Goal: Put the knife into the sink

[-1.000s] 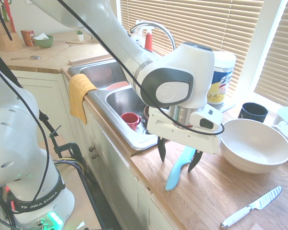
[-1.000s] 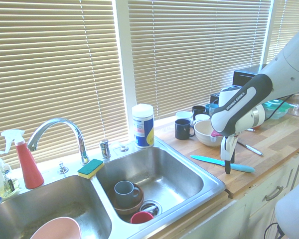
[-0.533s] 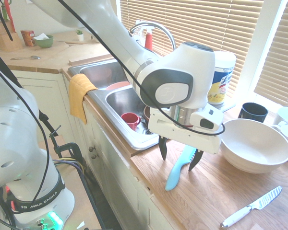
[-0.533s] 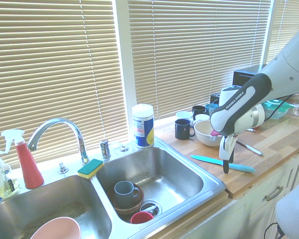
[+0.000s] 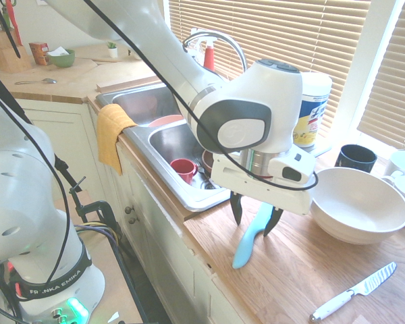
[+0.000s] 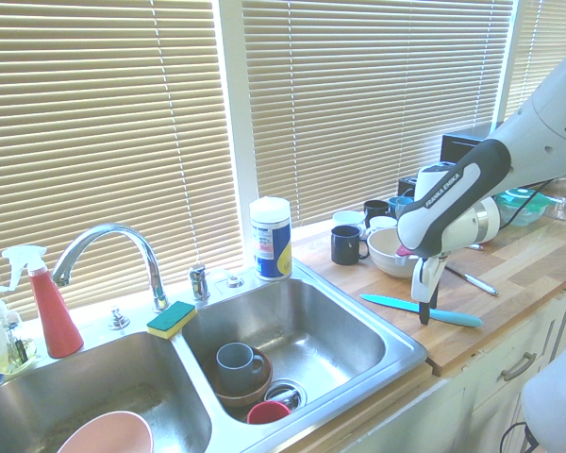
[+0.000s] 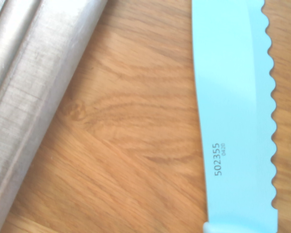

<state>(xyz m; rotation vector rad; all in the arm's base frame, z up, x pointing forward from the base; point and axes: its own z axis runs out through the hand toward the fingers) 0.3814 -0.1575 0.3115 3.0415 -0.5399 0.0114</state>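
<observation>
Two dark fingers (image 5: 237,210) straddle the knife (image 5: 251,236) right now, one on either side of the turquoise blade, the jaws parted and not visibly pressing on it. The gripper (image 5: 255,219) points straight down at the wooden counter (image 5: 304,270), and the knife lies flat there beneath it, handle end nearest the counter's front edge. Up close, the wrist view catches the wavy serrated edge of the blade and small print on it, with the sink's steel rim just beside. Off to one side of the jaws sits the sink (image 6: 396,351), a red cup (image 5: 183,168) down in its basin. On the other side, beyond the fingers, a white bowl (image 5: 358,204); farther out lies a white-handled knife (image 5: 353,291).
</observation>
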